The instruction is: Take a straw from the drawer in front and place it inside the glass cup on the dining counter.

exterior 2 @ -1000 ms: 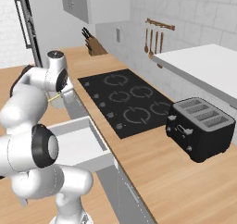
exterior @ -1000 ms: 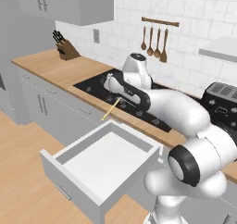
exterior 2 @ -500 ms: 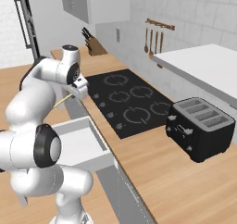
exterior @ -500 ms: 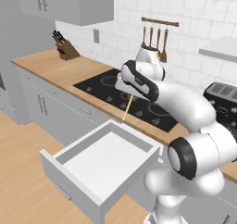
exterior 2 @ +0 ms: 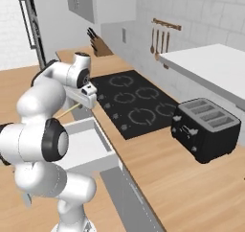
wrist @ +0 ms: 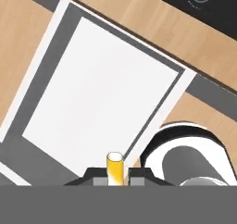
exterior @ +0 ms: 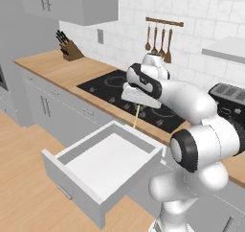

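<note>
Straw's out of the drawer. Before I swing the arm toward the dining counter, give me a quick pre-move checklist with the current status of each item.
1. Straw clamped in the gripper: ok; the hand view shows it pinched between the closed fingertips.
2. Straw clear of the drawer: ok; in the left base view it hangs above the open box, touching nothing.
3. Straw attitude: not upright; strongly tilted below the hand.
4. Drawer state: not ok if it must be shut; it stands pulled out, white inside showing.
5. Swing path over the cooktop: ok nearby; the toaster stands farther along the counter.
6. Glass cup and dining counter: cannot tell.
</note>
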Robot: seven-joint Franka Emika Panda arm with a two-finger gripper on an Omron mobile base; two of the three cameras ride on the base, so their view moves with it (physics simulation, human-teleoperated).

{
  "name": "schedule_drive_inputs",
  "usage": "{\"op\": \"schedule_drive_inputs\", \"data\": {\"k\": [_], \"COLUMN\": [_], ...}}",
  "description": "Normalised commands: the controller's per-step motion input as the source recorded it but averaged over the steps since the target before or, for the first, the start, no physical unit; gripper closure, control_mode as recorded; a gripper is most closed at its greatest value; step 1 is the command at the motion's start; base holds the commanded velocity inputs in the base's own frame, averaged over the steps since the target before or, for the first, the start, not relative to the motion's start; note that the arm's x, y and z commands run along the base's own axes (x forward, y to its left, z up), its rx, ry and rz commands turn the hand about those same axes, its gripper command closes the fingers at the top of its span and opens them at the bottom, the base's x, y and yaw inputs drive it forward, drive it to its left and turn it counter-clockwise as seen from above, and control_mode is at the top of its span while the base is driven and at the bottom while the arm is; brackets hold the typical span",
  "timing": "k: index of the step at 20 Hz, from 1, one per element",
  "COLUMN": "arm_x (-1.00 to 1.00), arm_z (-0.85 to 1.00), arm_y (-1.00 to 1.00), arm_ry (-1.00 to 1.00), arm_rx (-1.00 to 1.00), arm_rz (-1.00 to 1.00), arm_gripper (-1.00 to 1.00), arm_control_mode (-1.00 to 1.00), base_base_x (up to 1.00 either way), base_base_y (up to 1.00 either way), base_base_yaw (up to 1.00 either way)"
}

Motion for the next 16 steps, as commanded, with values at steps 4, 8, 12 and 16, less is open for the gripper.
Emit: {"op": "schedule_drive_inputs", "data": {"k": [4, 8, 12, 16], "arm_x": [0.0, 0.0, 0.0, 0.0], "arm_z": [0.0, 0.0, 0.0, 0.0], "arm_y": [0.0, 0.0, 0.0, 0.0], "arm_ry": [0.0, 0.0, 0.0, 0.0], "arm_rx": [0.0, 0.0, 0.0, 0.0], "arm_rz": [0.0, 0.0, 0.0, 0.0], "arm_gripper": [1.0, 1.0, 1.0, 1.0], "arm_control_mode": [1.0, 1.0, 1.0, 1.0], "base_base_x": [-1.0, -0.76, -0.22, -0.22], "base_base_y": [0.0, 0.0, 0.0, 0.0], "base_base_yaw": [0.28, 0.72, 0.99, 0.99]}}
